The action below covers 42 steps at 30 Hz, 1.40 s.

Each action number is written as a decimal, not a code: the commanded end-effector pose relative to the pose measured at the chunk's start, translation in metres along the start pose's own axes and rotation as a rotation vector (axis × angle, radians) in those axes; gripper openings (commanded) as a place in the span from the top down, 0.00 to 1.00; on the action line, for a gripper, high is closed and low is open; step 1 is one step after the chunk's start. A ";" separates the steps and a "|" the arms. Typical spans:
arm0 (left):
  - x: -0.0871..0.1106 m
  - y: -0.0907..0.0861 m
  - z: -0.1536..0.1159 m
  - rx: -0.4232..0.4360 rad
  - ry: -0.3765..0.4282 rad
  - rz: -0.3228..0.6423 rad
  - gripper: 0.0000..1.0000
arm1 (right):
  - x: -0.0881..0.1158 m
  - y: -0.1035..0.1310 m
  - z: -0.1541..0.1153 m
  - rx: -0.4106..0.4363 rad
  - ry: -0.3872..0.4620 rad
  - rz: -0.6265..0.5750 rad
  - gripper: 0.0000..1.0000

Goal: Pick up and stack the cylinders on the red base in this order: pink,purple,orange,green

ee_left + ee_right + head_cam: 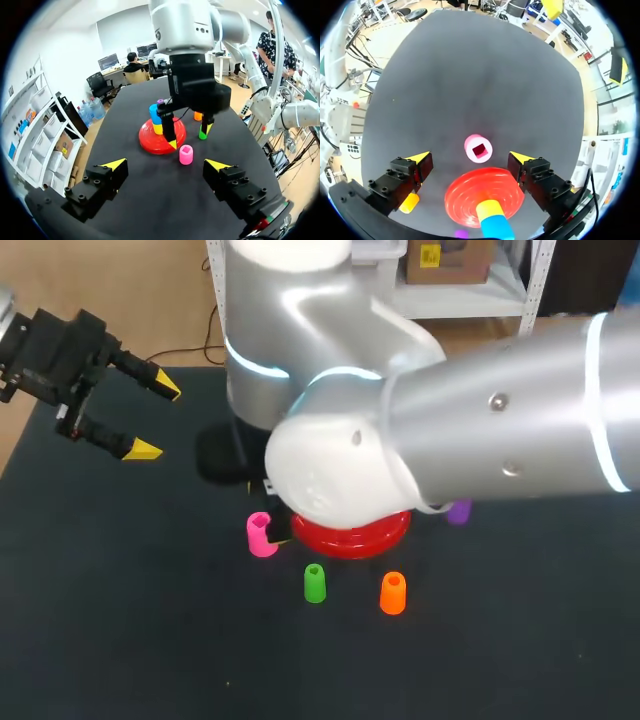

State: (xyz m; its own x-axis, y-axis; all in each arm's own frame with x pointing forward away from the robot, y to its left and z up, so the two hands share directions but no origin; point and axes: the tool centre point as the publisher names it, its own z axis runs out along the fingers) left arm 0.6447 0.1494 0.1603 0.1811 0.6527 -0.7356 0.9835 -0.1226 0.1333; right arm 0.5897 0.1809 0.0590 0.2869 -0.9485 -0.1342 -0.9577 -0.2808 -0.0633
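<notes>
The red base [352,537] lies mid-table, half hidden under my right arm. Just left of it stands the pink cylinder [262,535], with the green cylinder [314,583] and the orange cylinder [392,593] in front and the purple cylinder [459,511] to the right. My right gripper [470,158] hangs open above the table. The pink cylinder [478,148] sits between and slightly ahead of its tips, untouched, and the red base [485,197] lies under the wrist. My left gripper [155,420] is open and empty at the far left, well away.
A yellow-and-blue post [494,220] stands up from the middle of the base. My right arm's bulky elbow [450,430] hangs over the table's centre and right. Bare black tabletop [120,640] spreads at the front and left.
</notes>
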 end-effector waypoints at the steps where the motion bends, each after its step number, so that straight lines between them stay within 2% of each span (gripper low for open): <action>1: 0.001 0.000 0.001 -0.002 0.000 0.001 0.00 | -0.001 0.000 0.008 0.027 0.007 -0.007 0.00; 22: 0.001 0.000 0.001 -0.002 0.000 0.001 0.00 | -0.001 -0.005 0.033 -0.008 0.042 -0.018 0.00; 40: 0.001 0.000 0.001 -0.002 0.000 0.001 0.00 | -0.002 -0.005 0.037 -0.034 0.052 -0.022 0.00; 41: 0.001 0.000 0.001 -0.002 0.000 0.001 0.00 | -0.002 -0.005 0.037 -0.034 0.051 -0.023 0.13; 42: 0.001 0.000 0.001 -0.002 0.000 0.001 0.00 | -0.002 -0.005 0.037 -0.036 0.051 -0.024 0.60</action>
State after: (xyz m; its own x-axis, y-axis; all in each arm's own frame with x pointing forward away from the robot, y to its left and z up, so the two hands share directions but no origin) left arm 0.6447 0.1494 0.1603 0.1810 0.6528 -0.7356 0.9835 -0.1226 0.1332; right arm 0.5938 0.1893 0.0228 0.3089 -0.9476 -0.0817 -0.9511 -0.3070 -0.0347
